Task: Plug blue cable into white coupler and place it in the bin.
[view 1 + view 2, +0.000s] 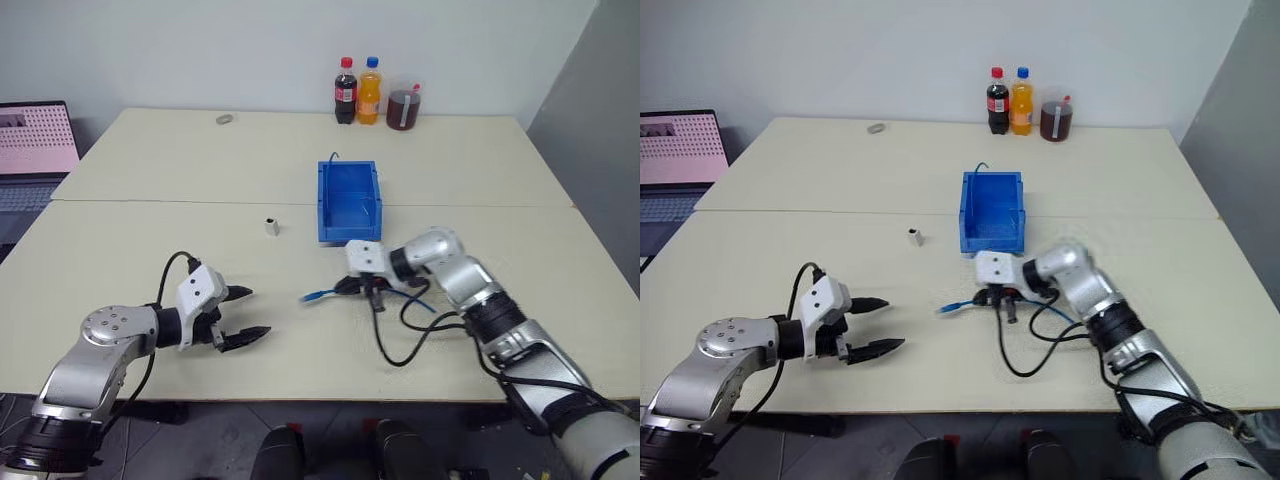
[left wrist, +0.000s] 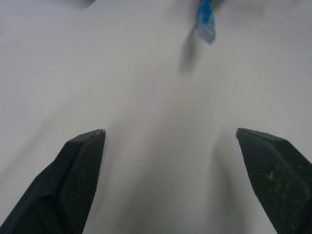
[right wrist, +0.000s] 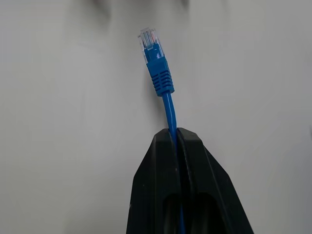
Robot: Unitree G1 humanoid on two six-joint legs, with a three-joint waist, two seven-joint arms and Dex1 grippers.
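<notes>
In the lower left of the head view, nearest the camera, the left hand (image 1: pixel 243 315) hovers just above the pale counter (image 1: pixel 140 240) with its 2 black fingers spread wide and holding nothing. It points toward the middle of the frame, likely ready to take the coupler or steady the cable.

Right of centre, a little farther in, the right hand (image 1: pixel 352 287) is clamped on the blue cable (image 1: pixel 318 295) a short way behind its plug. In the right wrist view the 2 fingers press together with the cord pinched between them, and the clear plug (image 3: pixel 148 39) juts out beyond the tips, free for insertion. That short grip probably keeps the plug stiff enough to aim. The rest of the cable trails back toward the lower right, beside the arm's own black wiring.

Beyond both hands, just left of the frame's centre, the white coupler (image 1: pixel 271 226) stands alone on the counter, apart from cable and hands; nothing is plugged in yet.

Just right of it, the open blue bin (image 1: pixel 349 201) sits in the upper middle.

At the far edge stand 2 soda bottles (image 1: pixel 357 91) and a cup of dark drink (image 1: pixel 403 103). A laptop (image 1: pixel 35 145) shows at the upper left.
</notes>
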